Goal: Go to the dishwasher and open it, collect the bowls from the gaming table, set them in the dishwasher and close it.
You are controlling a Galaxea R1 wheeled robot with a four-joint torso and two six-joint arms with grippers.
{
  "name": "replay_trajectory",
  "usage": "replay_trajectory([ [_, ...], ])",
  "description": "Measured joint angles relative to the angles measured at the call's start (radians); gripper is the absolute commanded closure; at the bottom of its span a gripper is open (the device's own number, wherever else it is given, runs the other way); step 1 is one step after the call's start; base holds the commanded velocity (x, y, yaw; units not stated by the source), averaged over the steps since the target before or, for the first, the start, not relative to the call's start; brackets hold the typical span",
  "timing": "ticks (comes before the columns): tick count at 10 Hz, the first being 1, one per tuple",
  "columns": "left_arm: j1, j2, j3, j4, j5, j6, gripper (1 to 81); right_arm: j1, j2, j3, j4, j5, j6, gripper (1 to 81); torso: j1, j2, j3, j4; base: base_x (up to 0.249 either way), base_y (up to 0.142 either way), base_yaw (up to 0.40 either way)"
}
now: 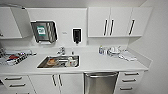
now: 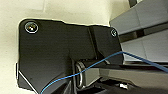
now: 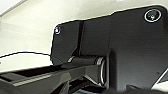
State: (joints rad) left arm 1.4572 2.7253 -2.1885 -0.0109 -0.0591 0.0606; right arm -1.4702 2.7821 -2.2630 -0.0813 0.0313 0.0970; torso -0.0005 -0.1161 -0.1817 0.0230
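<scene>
Currently dishwasher (image 1: 100, 82) shut, right of sink (image 1: 59, 61); door likely heavy, stiff; grasp top bar handle (image 1: 100, 74). Gripper states: cannot tell.

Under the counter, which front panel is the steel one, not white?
The dishwasher, right of the sink and under the counter. Brushed steel with a horizontal bar handle across its top; the cabinet doors and drawers flanking it are white.

Pretty clean kitchenette finish-wise: the dishwasher (image 1: 100, 82) is fronted in brushed stainless steel with a shiny bar handle, and the sink (image 1: 59, 61) is done in the same bare metal. The surface (image 1: 105, 64) is seen as smooth, matt white, matched by plain white cabinet doors (image 1: 120, 21) fitted with dark bar handles. The towel dispenser (image 1: 44, 31) looks like polished metal.
</scene>
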Motion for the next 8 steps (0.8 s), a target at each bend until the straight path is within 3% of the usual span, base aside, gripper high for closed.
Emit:
replay_trajectory([
  [8,-0.001,0.001,0.0,0.0,0.0,0.0,1.0,0.002,0.0,-0.003,0.0,0.001,0.0,1.0,0.0,0.0,0.0,0.0,0.134,0.0,0.0],
])
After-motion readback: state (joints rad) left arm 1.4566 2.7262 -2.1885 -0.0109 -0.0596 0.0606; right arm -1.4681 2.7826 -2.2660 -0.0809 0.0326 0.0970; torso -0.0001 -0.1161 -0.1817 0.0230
